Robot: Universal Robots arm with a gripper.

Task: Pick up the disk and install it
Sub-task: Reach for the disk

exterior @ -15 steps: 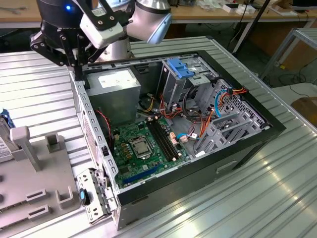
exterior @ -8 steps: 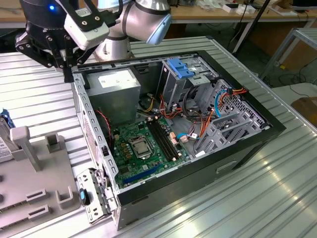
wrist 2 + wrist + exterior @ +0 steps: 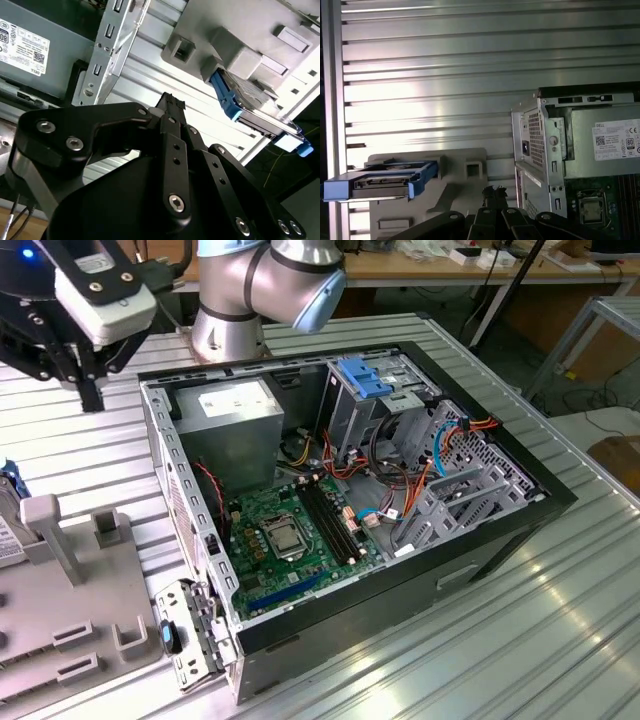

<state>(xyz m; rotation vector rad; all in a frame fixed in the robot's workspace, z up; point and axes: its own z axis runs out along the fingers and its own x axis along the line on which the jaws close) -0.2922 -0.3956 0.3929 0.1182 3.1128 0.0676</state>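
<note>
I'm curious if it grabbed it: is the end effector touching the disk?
Apart. In the first wrist view, bare grey fixture shows between the end effector and the disk.

The exterior view's left edge cuts off the disk point(image 3: 6, 530).

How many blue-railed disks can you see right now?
1. In the first wrist view, the disk rests on the grey fixture, apart from the open computer case. Another could be hidden inside the case's drive cage.
</note>
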